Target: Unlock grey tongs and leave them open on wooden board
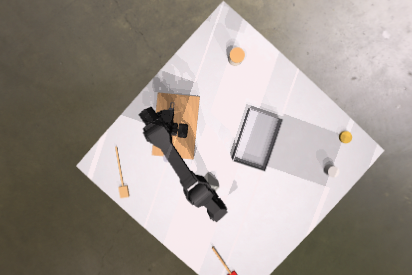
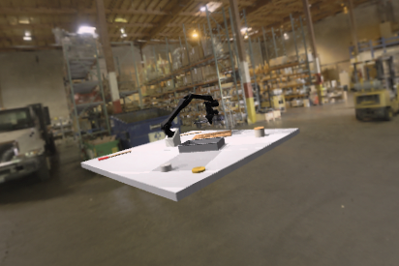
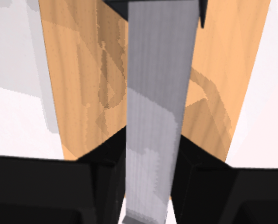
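My gripper [image 1: 169,117] [image 2: 209,121] [image 3: 148,130] points down and is shut on the grey tongs [image 3: 159,65]. In the wrist view the tongs run from top to bottom between the black fingers, over the wooden board. Their arms look closed together; whether the lock is on cannot be told. In the top and exterior views they are mostly hidden or too small to make out. The wooden board [image 1: 190,112] [image 2: 216,134] [image 3: 75,100] lies on the table under the gripper, which hangs above it without touching. The roasting tin [image 1: 266,112] [image 2: 203,147] stands beside the board, with nothing across it.
An orange-topped cylinder [image 1: 237,54] [image 2: 260,132] stands beyond the board. A yellow disc [image 1: 345,137] [image 2: 199,169] and a pale cylinder [image 1: 332,171] [image 2: 166,167] are past the tin. A wooden-headed tool [image 1: 124,191] and a red-ended tool [image 1: 222,260] lie near the table edges.
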